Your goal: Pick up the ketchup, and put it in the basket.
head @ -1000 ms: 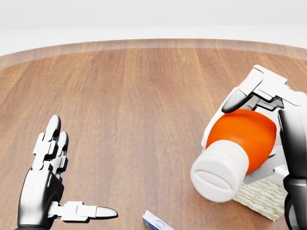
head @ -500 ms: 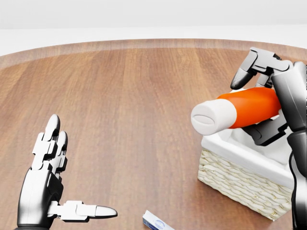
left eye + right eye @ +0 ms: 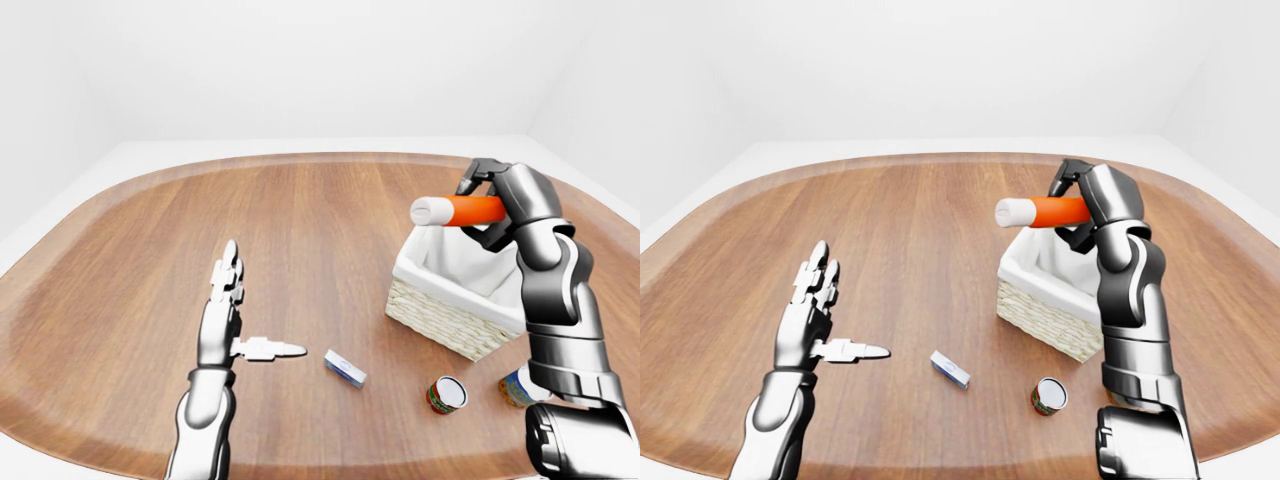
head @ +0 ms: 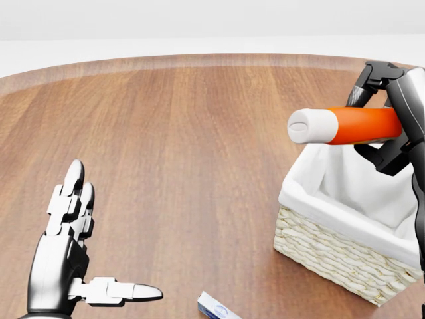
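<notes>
Now I have my right hand [image 4: 392, 123] clenched round the ketchup [image 4: 345, 125], holding it level above the basket [image 4: 345, 229], white cap toward the head view's left. My left hand [image 4: 70, 256] hovers released, fingers spread, over the bench [image 4: 186, 146], near a small box [image 3: 345, 368].

glossy black-and-white arms — black-jointed white fingers [image 4: 73, 193]

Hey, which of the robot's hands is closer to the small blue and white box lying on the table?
Left. The left hand hovers open just left of the small box, its thumb pointing toward it. The right hand is raised over the basket, shut on the ketchup.
</notes>
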You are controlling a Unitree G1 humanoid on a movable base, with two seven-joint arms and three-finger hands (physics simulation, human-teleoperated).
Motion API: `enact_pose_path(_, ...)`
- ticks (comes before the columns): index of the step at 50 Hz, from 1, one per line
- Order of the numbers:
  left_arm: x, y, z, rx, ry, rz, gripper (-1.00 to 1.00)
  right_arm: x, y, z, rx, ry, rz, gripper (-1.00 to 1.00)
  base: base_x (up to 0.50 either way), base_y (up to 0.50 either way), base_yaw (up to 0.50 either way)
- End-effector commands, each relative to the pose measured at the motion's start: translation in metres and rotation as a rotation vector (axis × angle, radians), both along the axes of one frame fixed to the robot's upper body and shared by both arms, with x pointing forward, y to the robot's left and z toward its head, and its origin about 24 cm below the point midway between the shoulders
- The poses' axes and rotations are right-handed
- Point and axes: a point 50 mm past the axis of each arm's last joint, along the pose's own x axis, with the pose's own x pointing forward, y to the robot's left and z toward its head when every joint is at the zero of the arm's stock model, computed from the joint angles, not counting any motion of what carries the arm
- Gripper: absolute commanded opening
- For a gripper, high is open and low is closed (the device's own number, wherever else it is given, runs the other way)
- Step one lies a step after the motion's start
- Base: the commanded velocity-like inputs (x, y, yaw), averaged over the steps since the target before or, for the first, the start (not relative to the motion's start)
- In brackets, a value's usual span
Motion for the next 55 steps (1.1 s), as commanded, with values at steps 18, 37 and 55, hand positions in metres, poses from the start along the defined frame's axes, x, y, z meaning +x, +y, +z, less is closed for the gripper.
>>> enact_pose_path(18, 0.000, 0.001, -0.003, -0.004, 0.002, -0.002, 1.00, 0.030, -0.058, -0.044, -0.076, 0.217, -0.288, -1.00, 0.00, 0.00, 0.00)
enact_pose_path(37, -0.003, 0.001, 0.000, -0.007, -0.003, -0.006, 1.00, 0.032, -0.074, -0.072, -0.086, 0.287, -0.397, -1.00, 0.00, 0.00, 0.00)
enact_pose_path(55, -0.002, 0.000, 0.000, -0.007, -0.004, -0.006, 1.00, 0.033, -0.074, -0.089, -0.077, 0.322, -0.434, -1.00, 0.00, 0.00, 0.00)
